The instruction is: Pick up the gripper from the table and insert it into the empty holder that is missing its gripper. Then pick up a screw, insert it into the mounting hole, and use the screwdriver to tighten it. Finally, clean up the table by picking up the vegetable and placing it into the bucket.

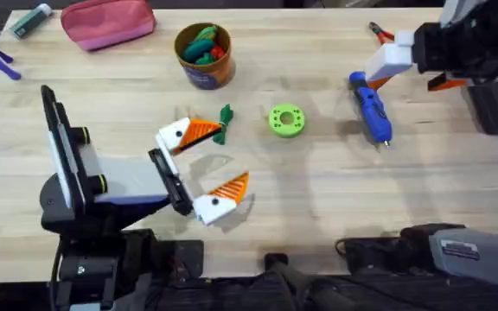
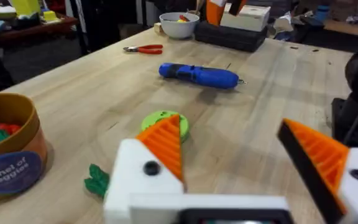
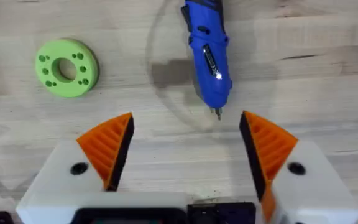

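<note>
My left gripper (image 1: 230,155) (image 2: 232,134) stands open low over the table, an orange wedge on each white finger. The dark green vegetable (image 1: 225,123) (image 2: 96,180) lies just beyond its far finger. The orange-brown bucket (image 1: 204,54) (image 2: 8,149) holds several toy vegetables. My right gripper (image 1: 411,82) (image 3: 186,118) hangs open above the blue screwdriver (image 1: 370,106) (image 3: 207,56) (image 2: 201,76), whose metal tip points toward it. Both its fingers carry orange wedges. The loose gripper, the empty holder and the screw are out of view.
A bright green disc with holes (image 1: 286,120) (image 3: 67,67) (image 2: 160,121) lies between vegetable and screwdriver. Red-handled pliers (image 1: 379,33) (image 2: 143,48) rest at the far right, near a white bowl (image 2: 179,25). A pink pouch (image 1: 109,22) sits far left.
</note>
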Robot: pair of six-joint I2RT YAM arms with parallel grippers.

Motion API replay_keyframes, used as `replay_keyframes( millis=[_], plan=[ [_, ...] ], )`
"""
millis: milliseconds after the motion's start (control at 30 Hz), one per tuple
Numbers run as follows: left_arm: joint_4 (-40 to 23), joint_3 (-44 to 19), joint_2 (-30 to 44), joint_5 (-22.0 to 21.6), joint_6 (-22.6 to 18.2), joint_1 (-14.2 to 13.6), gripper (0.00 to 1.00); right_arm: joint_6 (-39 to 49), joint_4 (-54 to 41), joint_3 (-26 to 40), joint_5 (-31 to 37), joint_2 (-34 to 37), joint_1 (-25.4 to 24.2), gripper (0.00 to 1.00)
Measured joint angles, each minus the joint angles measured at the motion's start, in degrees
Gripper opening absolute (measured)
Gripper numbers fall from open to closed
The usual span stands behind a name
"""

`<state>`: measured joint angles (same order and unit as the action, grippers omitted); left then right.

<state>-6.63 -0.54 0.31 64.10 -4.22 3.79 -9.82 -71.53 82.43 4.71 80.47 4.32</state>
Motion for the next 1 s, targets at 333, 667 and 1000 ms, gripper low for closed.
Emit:
replay_keyframes(
  millis=[333,667,1000],
  plan=[
    [0.01,0.0,-0.01,0.0,-0.14,0.0,0.018,0.0,0.0,0.0,0.0,0.01,0.0,0.994],
    [0.01,0.0,0.0,0.0,-0.12,0.0,0.019,0.18,1.26,0.0,0.0,0.01,0.0,0.992],
    [0.01,0.0,-0.01,0.0,-0.12,0.0,0.018,6.52,8.19,0.0,1.96,5.74,-0.42,0.993]
  ],
)
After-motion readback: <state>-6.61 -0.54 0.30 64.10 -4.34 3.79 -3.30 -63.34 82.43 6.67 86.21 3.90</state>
